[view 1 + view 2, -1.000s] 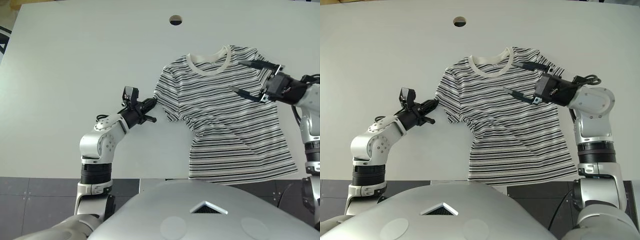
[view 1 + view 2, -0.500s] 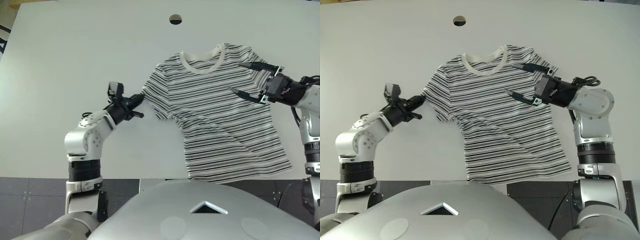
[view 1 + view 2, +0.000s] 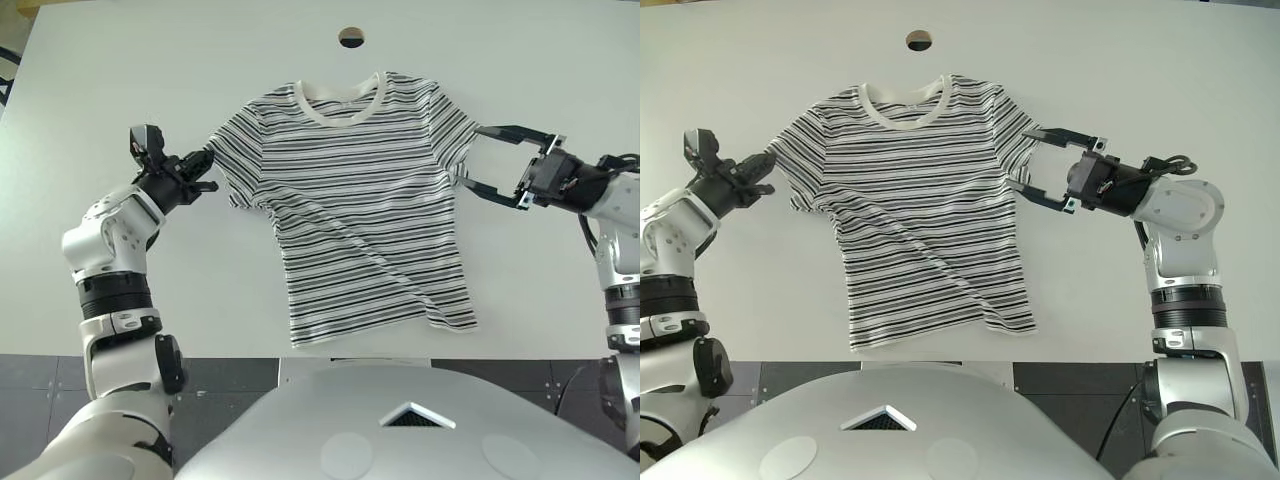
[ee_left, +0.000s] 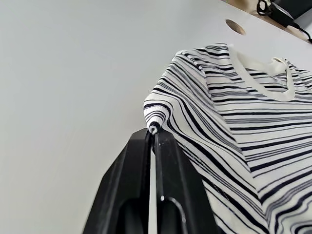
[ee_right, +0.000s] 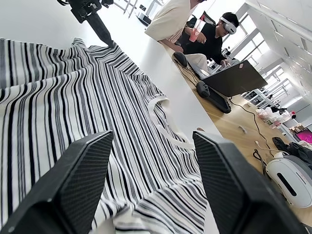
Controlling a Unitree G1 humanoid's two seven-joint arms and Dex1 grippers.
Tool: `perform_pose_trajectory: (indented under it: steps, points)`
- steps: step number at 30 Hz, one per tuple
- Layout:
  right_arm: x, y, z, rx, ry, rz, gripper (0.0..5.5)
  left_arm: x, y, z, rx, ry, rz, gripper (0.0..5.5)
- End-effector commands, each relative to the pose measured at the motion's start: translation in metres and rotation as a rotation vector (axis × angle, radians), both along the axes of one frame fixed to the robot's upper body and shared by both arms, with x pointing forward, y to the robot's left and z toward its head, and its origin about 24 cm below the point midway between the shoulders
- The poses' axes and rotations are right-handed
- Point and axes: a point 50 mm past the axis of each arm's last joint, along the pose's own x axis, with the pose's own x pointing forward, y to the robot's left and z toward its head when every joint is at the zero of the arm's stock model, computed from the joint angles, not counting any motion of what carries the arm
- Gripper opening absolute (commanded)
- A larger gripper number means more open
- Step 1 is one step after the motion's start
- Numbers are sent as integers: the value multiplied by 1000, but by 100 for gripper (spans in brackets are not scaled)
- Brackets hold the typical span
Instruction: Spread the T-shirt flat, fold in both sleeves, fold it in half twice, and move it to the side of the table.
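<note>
On table [image 3: 120, 60]: T-shirt [image 3: 350, 190] collar far (hem near); left end effector [image 3: 203, 163] pinching sleeve [image 3: 232, 150], right end effector [image 3: 475, 157] spread.

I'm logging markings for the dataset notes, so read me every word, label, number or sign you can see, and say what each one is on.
No text can be read anywhere.
T-shirt: stripes only, no print or tag showing.
Table: plain, with a round hole, no marking.
Left hand and right hand: no legible label.
Laptop in the right wrist view: any marking is too small to read.
</note>
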Motion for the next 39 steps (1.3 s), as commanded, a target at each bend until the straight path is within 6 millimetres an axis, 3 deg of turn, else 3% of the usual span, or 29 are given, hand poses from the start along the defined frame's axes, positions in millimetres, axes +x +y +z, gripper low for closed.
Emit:
perform_pose_trajectory:
  steps: [1, 9, 15, 21, 24, 29, 35, 39]
  points:
    - [2, 1, 4, -4, -18, 5, 304, 7, 7, 7, 25, -27, 8, 12]
    - [2, 1, 4, 1, -18, 4, 304, 5, -32, 30, -24, -102, -113, 12]
    - [5, 2, -6, -5, -7, -37, 304, 3, -50, 40, -74, -124, -131, 12]
    - [64, -17, -15, 156, 115, -528, 304, 11, -78, 46, -134, -154, -183, 12]
    - [82, -21, -23, 246, 223, -677, 304, 15, -92, 47, -164, -165, -202, 12]
    - [100, -11, -29, 324, 416, -691, 304, 22, -108, 44, -206, -163, -206, 12]
    - [100, -5, -47, 233, 580, -695, 304, 24, -119, 33, -238, -121, -199, 12]
    - [102, -4, -47, 282, 648, -687, 304, 24, -122, 26, -255, -99, -197, 59]
